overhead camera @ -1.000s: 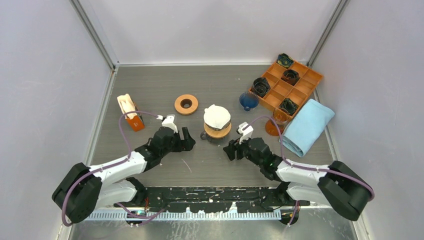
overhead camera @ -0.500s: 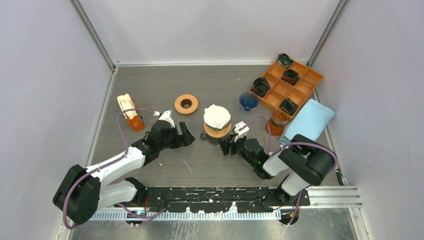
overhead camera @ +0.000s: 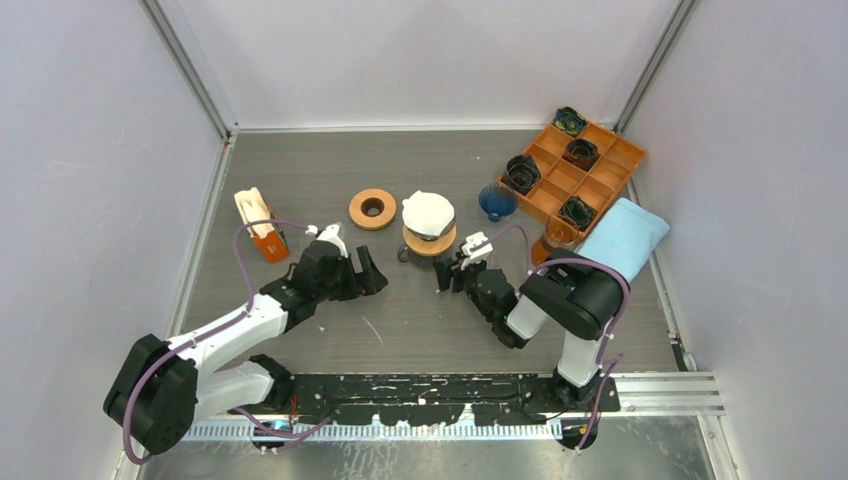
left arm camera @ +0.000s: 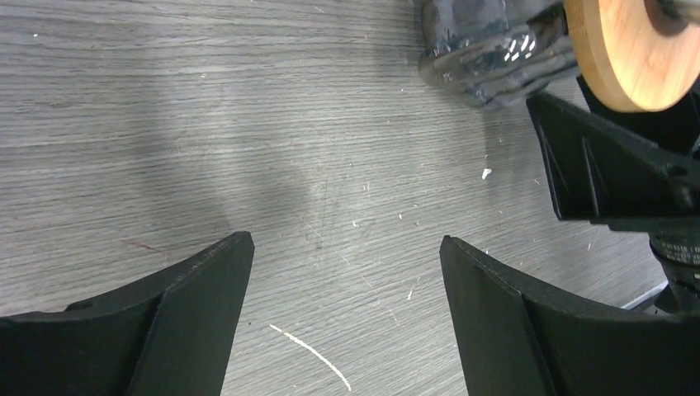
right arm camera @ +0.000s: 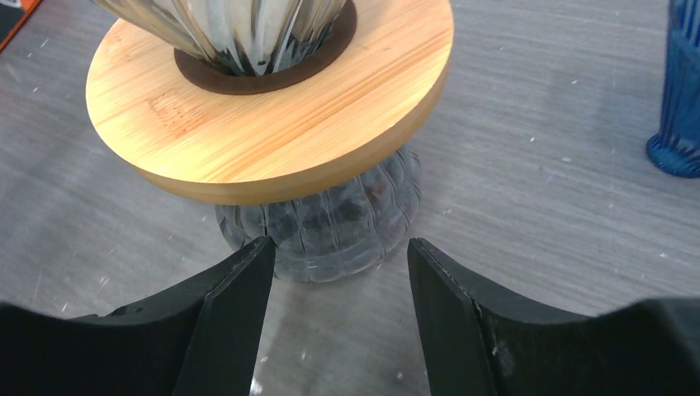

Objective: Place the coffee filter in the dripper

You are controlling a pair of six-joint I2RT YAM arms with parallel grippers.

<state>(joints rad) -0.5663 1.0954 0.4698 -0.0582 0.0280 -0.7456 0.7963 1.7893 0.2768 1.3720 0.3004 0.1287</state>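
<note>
The white paper coffee filter [overhead camera: 428, 212] sits in the top of the glass dripper, which has a round wooden collar [overhead camera: 432, 245]. In the right wrist view the collar [right arm camera: 272, 107] and the ribbed glass base [right arm camera: 323, 239] fill the frame. My right gripper [overhead camera: 448, 276] is open and empty, its fingertips [right arm camera: 239, 289] just short of the base on either side. My left gripper [overhead camera: 366, 275] is open and empty over bare table, left of the dripper. The left wrist view shows the collar [left arm camera: 636, 49] and the glass base [left arm camera: 487, 49] at top right.
A loose wooden ring [overhead camera: 372, 208] lies at the back left. An orange filter holder [overhead camera: 262, 228] stands at the far left. A blue glass dripper [overhead camera: 497, 202], an amber one [overhead camera: 553, 243], an orange compartment tray [overhead camera: 600, 150] and a blue cloth [overhead camera: 618, 250] are at the right.
The right arm has folded and its gripper moved forward to the dripper's base. The dripper with the filter has shifted away from the arms and a little left. The left gripper barely moved.
</note>
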